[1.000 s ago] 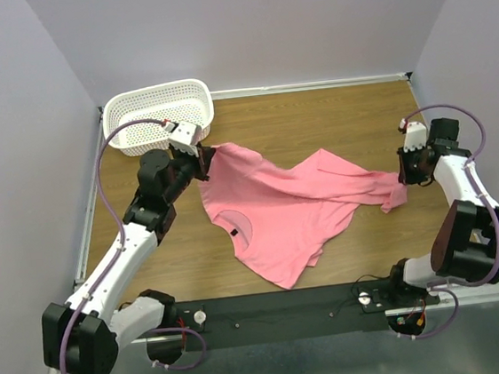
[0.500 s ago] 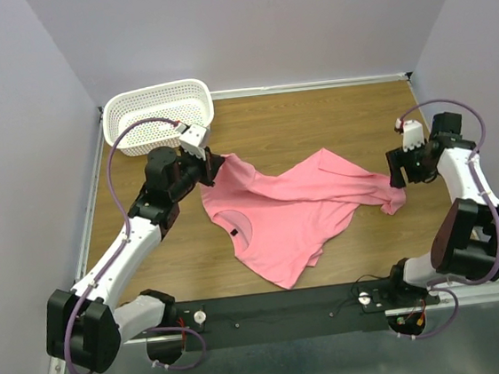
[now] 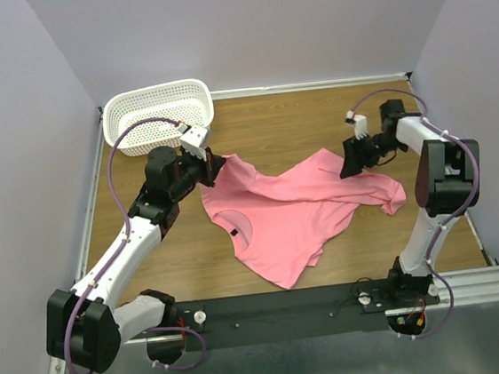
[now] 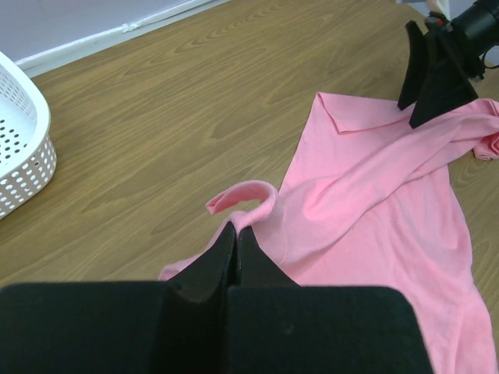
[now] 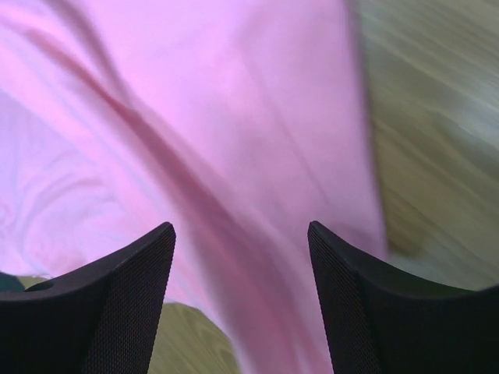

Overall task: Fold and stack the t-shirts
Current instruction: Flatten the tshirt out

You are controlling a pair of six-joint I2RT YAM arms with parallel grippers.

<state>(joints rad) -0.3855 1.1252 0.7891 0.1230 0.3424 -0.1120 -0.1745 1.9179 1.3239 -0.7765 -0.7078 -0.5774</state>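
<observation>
One salmon-pink t-shirt (image 3: 287,205) lies rumpled across the middle of the wooden table, its round neck and small dark label (image 3: 234,232) toward the near left. My left gripper (image 3: 214,164) is shut on the cloth at the shirt's far-left corner; in the left wrist view a curled pink edge (image 4: 248,193) pokes out past the closed tips (image 4: 236,227). My right gripper (image 3: 352,165) hovers open over the shirt's far-right part. In the right wrist view its fingers (image 5: 242,226) stand wide apart above pink cloth (image 5: 234,117), holding nothing.
A white perforated basket (image 3: 157,107) stands at the far left corner, just behind the left arm, and shows at the left edge (image 4: 23,148) of the left wrist view. A bunched bit of the shirt (image 3: 393,197) lies at the right. Walls enclose the table on three sides.
The right gripper has let go of the shirt's right end, opened, and swung left and farther back over the cloth. The left gripper keeps its hold, shifted slightly.
</observation>
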